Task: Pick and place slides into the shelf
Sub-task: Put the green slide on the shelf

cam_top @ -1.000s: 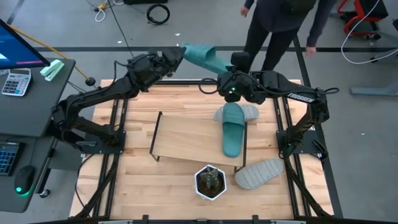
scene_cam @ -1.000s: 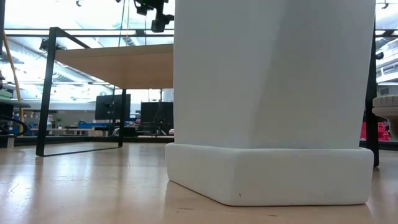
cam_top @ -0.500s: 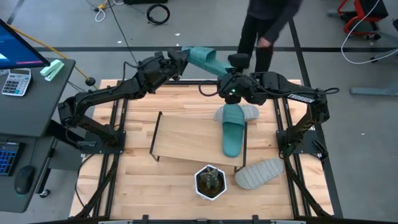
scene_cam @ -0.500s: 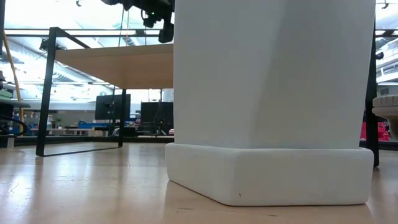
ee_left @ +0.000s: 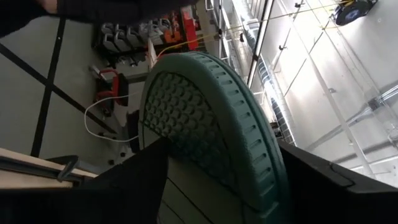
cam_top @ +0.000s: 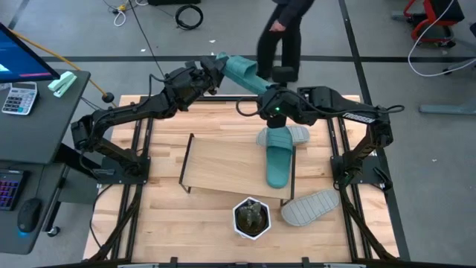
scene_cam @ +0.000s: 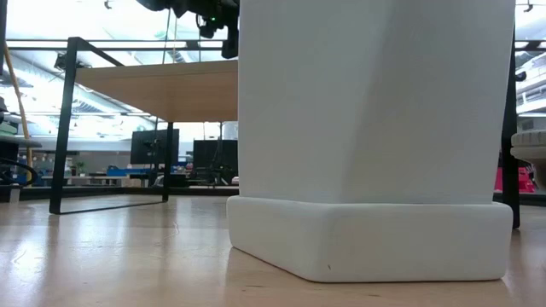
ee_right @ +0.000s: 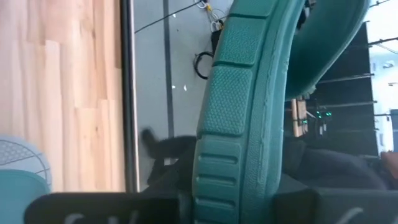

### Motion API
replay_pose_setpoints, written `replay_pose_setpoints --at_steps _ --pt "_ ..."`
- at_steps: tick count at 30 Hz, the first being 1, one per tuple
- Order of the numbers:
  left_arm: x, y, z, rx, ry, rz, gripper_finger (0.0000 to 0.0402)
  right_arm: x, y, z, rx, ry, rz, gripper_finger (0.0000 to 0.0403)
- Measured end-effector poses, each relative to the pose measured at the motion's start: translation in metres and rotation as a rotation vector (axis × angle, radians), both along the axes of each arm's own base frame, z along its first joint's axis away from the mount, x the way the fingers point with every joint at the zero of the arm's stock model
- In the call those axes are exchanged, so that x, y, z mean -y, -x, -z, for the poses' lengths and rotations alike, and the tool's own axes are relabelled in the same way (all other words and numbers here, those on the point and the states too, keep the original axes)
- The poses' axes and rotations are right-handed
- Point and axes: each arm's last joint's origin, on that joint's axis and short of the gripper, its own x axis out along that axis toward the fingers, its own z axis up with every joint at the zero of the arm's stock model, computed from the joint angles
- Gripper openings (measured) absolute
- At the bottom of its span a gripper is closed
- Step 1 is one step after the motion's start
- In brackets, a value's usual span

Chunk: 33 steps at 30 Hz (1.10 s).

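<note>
Standing nearest the low camera, a white faceted ceramic planter [scene_cam: 375, 136] with a small green succulent [cam_top: 251, 214] fills most of that view and sits on the pale wooden tabletop [cam_top: 163, 223] just in front of the shelf. Beside it, toward the right arm's side, one light grey ridged foam slide [cam_top: 309, 206] lies sole-up on the tabletop.

Behind the planter stands the low shelf with a light wooden board top and thin black metal legs [cam_top: 223, 167]. A teal-green foam slide with a wide strap [cam_top: 278, 158] lies lengthwise on the right end of its top board, and the second light grey foam slide [cam_top: 297, 135] rests just behind it, its edge tucked under the teal one's far end.

Farther back, above the far edge of the tabletop, the other teal-green ridged slide [cam_top: 242, 71] is held in the air between both arms. The left hand [cam_top: 212, 73] is closing on one end of it, its dark fingers still open around the ridged sole in the left wrist view. The right hand [cam_top: 269, 95] grips the opposite end, fingers pressed on the slide's edge in the right wrist view.

Beyond the tabletop, a person in dark clothing [cam_top: 286, 33] stands on the grey floor.
</note>
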Motion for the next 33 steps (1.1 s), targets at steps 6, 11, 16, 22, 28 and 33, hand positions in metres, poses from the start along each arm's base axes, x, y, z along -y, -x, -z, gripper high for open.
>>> replay_pose_setpoints --at_steps 6,11,16,22,28,33 --pt "0.000 0.000 0.000 -0.025 -0.028 -0.005 0.0141 0.000 0.001 0.001 0.009 -0.021 0.008 0.0077" --pt "-0.003 0.001 0.002 -0.084 -0.067 -0.017 0.0065 -0.001 0.000 0.001 0.027 -0.036 0.001 0.0142" --pt "-0.007 0.003 0.001 -0.131 -0.132 -0.013 0.0065 -0.002 0.002 0.000 0.024 -0.044 -0.002 0.0182" --pt "-0.016 0.008 -0.001 -0.148 -0.175 0.035 0.0063 -0.002 0.016 -0.011 0.060 -0.028 0.019 0.0202" --pt "-0.032 0.018 -0.004 -0.150 -0.223 0.071 0.0062 -0.002 0.048 -0.031 0.182 -0.066 0.088 0.0203" --pt "-0.048 0.028 -0.002 -0.190 -0.257 0.163 0.0062 -0.004 0.085 -0.047 0.334 -0.125 0.185 0.0204"
